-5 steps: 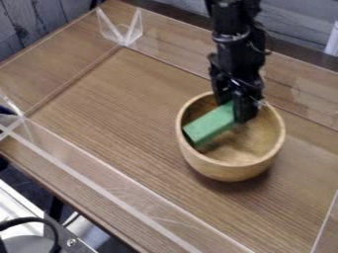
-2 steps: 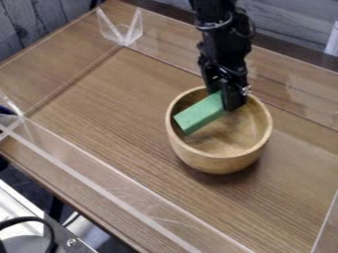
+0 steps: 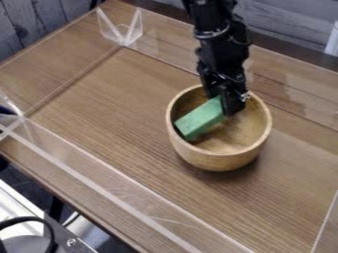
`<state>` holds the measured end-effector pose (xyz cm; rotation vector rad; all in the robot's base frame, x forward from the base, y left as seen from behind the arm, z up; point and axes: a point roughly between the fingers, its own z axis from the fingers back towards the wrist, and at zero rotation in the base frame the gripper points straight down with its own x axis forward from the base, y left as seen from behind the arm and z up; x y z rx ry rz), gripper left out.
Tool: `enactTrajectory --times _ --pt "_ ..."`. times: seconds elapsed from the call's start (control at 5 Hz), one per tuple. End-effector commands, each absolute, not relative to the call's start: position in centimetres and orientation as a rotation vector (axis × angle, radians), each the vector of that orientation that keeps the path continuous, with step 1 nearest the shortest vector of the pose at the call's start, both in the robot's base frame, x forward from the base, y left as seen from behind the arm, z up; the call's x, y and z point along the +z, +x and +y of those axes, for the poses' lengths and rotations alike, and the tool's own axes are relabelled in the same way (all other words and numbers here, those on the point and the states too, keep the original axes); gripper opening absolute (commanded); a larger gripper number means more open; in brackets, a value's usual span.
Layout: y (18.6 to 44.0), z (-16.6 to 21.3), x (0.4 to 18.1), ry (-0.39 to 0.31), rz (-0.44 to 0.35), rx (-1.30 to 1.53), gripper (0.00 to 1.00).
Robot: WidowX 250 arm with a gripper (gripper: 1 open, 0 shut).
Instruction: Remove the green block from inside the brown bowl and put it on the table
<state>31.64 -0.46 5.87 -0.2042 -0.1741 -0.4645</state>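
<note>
Green block [image 3: 200, 121] pinched by tool [image 3: 232, 100], tilted against brown bowl [image 3: 220, 146] rim; clear plastic walls [image 3: 79, 163] edge table [image 3: 106, 104].

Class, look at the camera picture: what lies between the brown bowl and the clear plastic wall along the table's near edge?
Nothing: in the camera view, only bare wood-grain table lies between the brown bowl and the near clear plastic wall.

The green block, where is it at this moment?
In the camera view the green block is right of centre, tilted inside the brown bowl, its upper end between the jaws of the gripper.
</note>
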Motion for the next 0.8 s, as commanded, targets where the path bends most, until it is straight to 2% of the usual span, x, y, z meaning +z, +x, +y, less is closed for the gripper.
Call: enactTrajectory --times 0.0,0.6 --pt "32.35 -0.23 9.11 -0.185 -0.276 -0.438 0.00" --pt "32.04 -0.31 9.98 -0.224 -0.276 -0.402 0.00"
